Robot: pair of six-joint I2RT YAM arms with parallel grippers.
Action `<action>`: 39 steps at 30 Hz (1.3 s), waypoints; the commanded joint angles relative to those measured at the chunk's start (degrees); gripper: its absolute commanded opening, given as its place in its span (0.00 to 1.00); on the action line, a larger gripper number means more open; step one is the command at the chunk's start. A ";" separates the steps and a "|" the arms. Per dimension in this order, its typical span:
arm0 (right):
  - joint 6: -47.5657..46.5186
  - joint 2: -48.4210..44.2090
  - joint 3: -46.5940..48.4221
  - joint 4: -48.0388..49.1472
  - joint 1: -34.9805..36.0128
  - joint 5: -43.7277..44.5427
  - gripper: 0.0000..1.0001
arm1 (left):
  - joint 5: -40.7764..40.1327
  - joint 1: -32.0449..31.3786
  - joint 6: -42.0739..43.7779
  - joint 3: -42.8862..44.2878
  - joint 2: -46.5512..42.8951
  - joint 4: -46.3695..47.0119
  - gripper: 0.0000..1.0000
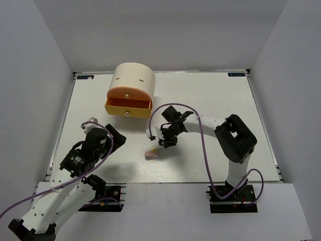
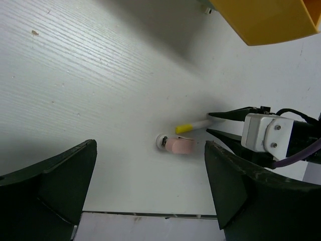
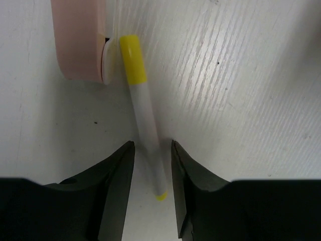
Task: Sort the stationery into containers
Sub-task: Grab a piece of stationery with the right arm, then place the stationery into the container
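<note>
Left fingers point(image 2: 150, 150) spread wide, gripping nothing, only bare white surface point(image 2: 75, 75) between them. Just ahead of their tips, a pink mini stapler flat on the surface, and just beyond it a thin white pen point(image 2: 196, 124), yellow-capped end toward the left-hand finger. Farther ahead, off toward the right-hand finger, the corner of a pulled-out yellow drawer point(image 2: 266, 20).

Right fingers point(image 3: 152, 150) down at the surface and partly closed astride the pen, one finger on each side of the barrel near its tail end. Close against the barrel on one side, a thin strip of surface showing on the other; no firm clamp visible, pen flat and unlifted. Yellow-capped end out ahead of the fingertips, its side touching or all but touching the white end of the stapler; pink body of the stapler ahead and left of the left-hand finger.

From above, cream chest point(image 1: 132, 80) well beyond both sets of fingers, more nearly ahead of the left ones; orange drawer point(image 1: 127, 93) pushed in on top, yellow drawer below it drawn out. Stapler between the two sets of fingers, much nearer the right ones, well apart from the chest; neither stapler nor pen in a drawer
</note>
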 commanded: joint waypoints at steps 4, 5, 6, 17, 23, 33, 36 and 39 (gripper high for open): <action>0.05 -0.62 -3.67 4.22 1.66 5.65 0.31 | 0.59 -0.24 0.63 -0.70 -1.55 -0.89 0.98; 0.13 -1.06 -4.63 5.00 1.74 5.82 0.26 | 0.59 -0.24 0.63 -0.70 -2.07 -0.89 0.99; 0.66 -1.33 -5.42 4.84 1.48 5.91 0.21 | 0.59 -0.24 0.63 -0.70 -2.07 -0.89 0.99; 7.52 -14.32 0.10 -2.81 -3.44 2.23 0.00 | 4.10 -0.24 5.82 -5.44 -1.55 8.41 0.99; 10.76 -18.03 12.13 -6.41 -3.27 -2.26 0.00 | 4.63 -0.24 8.97 -7.81 -0.94 14.57 0.99; 18.76 -6.35 35.50 -2.72 -0.81 -1.65 0.00 | -0.29 -0.24 13.81 -11.95 -0.40 24.24 0.98; 20.17 -3.18 38.95 -0.54 0.60 -0.95 0.00 | -0.91 -0.24 14.42 -12.57 -0.40 25.30 0.98; 20.61 -0.11 42.19 0.70 2.01 0.20 0.00 | -1.43 -0.24 14.43 -13.09 -0.40 25.30 0.98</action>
